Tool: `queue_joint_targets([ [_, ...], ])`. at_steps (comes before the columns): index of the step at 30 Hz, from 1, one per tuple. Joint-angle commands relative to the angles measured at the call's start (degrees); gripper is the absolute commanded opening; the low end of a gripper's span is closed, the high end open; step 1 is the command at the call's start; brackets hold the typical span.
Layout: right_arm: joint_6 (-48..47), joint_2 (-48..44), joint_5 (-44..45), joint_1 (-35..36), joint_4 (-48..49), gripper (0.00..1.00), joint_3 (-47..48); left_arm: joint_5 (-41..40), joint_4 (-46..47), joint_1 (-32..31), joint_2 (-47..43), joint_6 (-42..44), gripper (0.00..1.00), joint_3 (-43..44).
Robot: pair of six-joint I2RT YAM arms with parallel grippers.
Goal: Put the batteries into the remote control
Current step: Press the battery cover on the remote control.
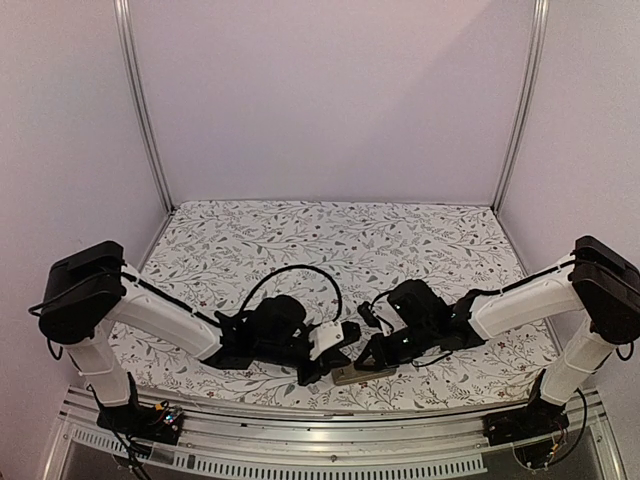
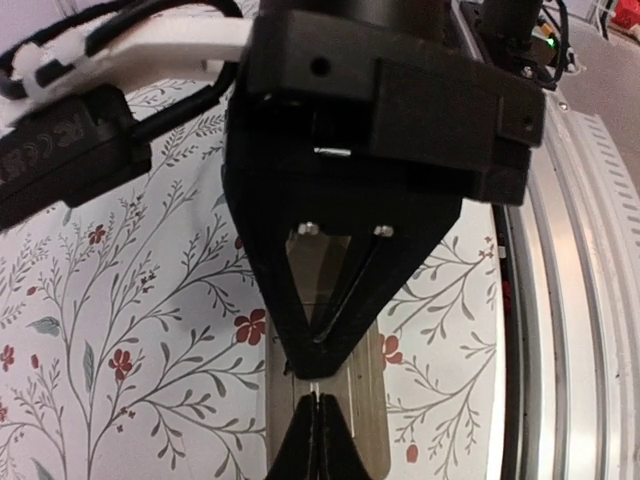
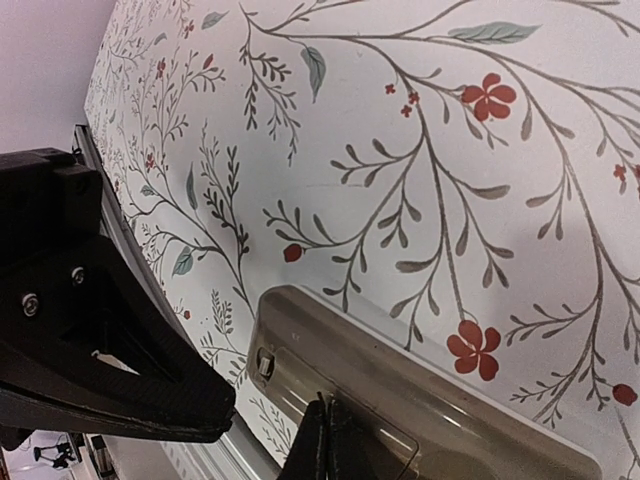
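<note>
Remote control [image 1: 362, 375] lies grey-tan back up on the floral table [image 1: 300, 240]. Left pincer [image 2: 315, 410] is closed tight, tips over the remote's back. Right pincer [image 3: 325, 425] is closed too, tips at the remote's back, facing the left one.

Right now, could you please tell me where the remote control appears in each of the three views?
Top external: the remote control lies low centre, near the front edge, grey-tan back up.
Left wrist: bottom centre, running up the frame.
Right wrist: bottom, centre to right, slanting.
Shared landmark: the floral table cover, with red flowers beside the remote in both wrist views.
</note>
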Motion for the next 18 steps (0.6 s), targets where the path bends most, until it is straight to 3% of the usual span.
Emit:
queue_joint_targets([
  [1,0.0,3.3,3.5,0.2,-8.8,0.01,-1.4,-1.4,-2.6,-0.9,4.8,1.8,0.0,0.9],
  [7,0.4,3.1,3.6,0.2,-8.9,0.01,-1.6,-3.1,-7.9,-1.3,10.7,0.7,0.0,3.6],
  [18,0.4,3.1,3.6,0.2,-9.5,0.01,-1.0,-4.1,-3.3,-0.5,-2.2,0.4,0.0,-2.6],
])
